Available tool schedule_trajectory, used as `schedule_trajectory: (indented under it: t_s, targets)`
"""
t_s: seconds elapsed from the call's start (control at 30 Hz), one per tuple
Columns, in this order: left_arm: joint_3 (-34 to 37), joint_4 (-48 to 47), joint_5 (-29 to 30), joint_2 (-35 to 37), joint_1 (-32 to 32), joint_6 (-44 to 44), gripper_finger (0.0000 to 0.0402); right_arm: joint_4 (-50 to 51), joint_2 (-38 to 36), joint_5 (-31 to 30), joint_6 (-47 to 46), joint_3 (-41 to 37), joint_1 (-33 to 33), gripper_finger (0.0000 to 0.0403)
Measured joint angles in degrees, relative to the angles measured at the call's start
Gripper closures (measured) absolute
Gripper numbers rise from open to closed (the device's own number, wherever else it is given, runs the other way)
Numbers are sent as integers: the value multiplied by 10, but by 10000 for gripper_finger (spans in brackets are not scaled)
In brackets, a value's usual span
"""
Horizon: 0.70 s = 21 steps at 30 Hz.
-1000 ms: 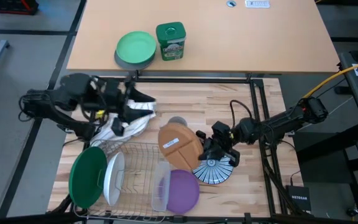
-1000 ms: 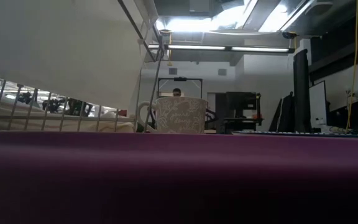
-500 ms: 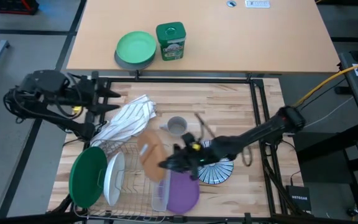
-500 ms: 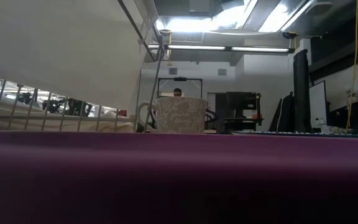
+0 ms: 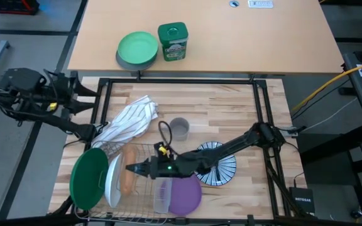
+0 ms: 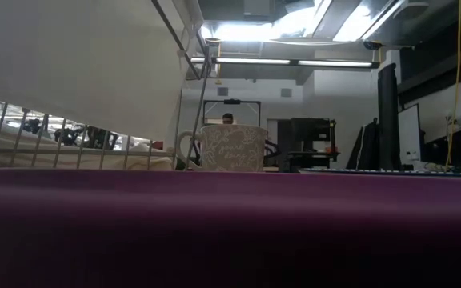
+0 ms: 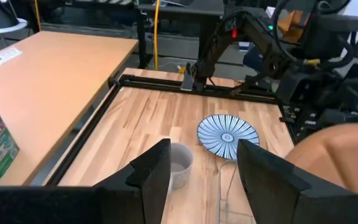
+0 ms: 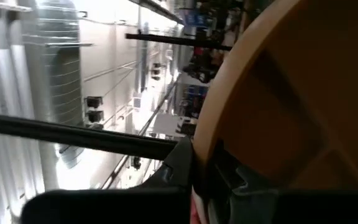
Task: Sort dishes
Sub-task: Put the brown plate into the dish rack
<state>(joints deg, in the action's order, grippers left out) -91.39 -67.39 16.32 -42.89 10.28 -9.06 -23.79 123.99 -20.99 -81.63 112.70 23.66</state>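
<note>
High view looks straight down on the mug (image 5: 179,129). Low view faces it level, from behind the purple plate (image 6: 230,228). Left wrist view also shows the mug.

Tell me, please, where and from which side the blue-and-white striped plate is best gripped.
The blue-and-white striped plate lies flat on the table, right of the rack. Probably best pinch its rim on the far-right edge, coming from the right: that edge looks clear, while the right arm crosses its left side.
</note>
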Motion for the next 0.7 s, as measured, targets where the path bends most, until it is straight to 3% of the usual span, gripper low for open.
schedule_trajectory:
  t_s: [0.43, 0.7]
  targets:
    - [1, -49, 0, 35, 2, 2, 229, 119, 18, -21, -103, 3, -1, 385]
    - [0, -58, 0, 35, 2, 2, 229, 131, 23, -26, -150, 3, -7, 386]
